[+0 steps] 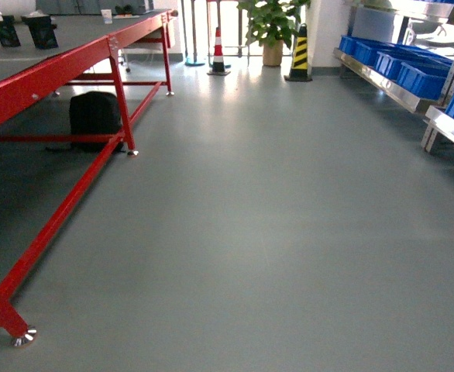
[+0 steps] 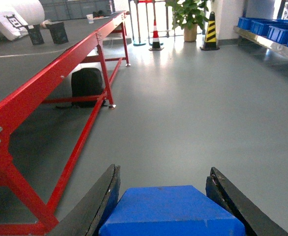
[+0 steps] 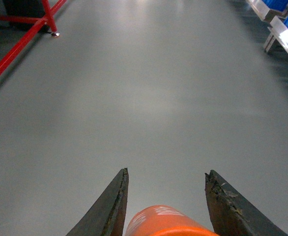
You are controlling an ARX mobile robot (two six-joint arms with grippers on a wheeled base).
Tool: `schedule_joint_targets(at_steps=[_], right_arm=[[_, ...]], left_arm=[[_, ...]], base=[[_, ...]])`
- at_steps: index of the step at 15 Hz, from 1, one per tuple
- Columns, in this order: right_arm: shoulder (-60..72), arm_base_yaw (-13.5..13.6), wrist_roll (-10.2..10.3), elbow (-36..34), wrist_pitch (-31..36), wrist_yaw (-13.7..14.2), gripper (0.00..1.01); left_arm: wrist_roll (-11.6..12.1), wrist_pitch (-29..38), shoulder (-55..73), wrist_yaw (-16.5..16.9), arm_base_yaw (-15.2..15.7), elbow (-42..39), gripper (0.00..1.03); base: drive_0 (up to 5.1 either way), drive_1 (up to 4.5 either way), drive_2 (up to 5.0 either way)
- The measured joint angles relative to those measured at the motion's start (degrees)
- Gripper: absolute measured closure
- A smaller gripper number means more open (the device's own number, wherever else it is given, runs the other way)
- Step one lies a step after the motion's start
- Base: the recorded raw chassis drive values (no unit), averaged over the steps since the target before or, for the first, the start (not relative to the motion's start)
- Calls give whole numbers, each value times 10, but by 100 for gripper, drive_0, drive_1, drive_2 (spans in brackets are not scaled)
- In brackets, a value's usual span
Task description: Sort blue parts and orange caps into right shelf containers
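Each pincer gripped its load, the left pincer [image 2: 163, 196] a blue part [image 2: 171, 211], the right pincer [image 3: 166, 201] an orange cap [image 3: 166, 221], carried toward the shelf containers [image 1: 417, 70] at two o'clock.

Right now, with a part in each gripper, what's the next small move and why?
Probably roll the base forward and right toward the blue crates. The left gripper holds a blue part, the right gripper an orange cap, and the shelf is still across open floor.
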Motion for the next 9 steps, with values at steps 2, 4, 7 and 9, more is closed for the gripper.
schedule_joint_targets(at_steps=[2, 4, 7, 9], right_arm=[[0, 0, 0, 0, 0, 0, 59], [0, 0, 0, 0, 0, 0, 59], [0, 0, 0, 0, 0, 0, 59], [0, 0, 0, 0, -1, 0, 59]], left_arm=[[0, 0, 0, 0, 0, 0, 58], [0, 0, 1, 0, 0, 0, 58], [0, -2, 1, 0, 0, 0, 58], [0, -1, 1, 0, 0, 0, 58]], base=[[0, 0, 0], [6, 440, -427], [6, 440, -427], [6, 440, -427]])
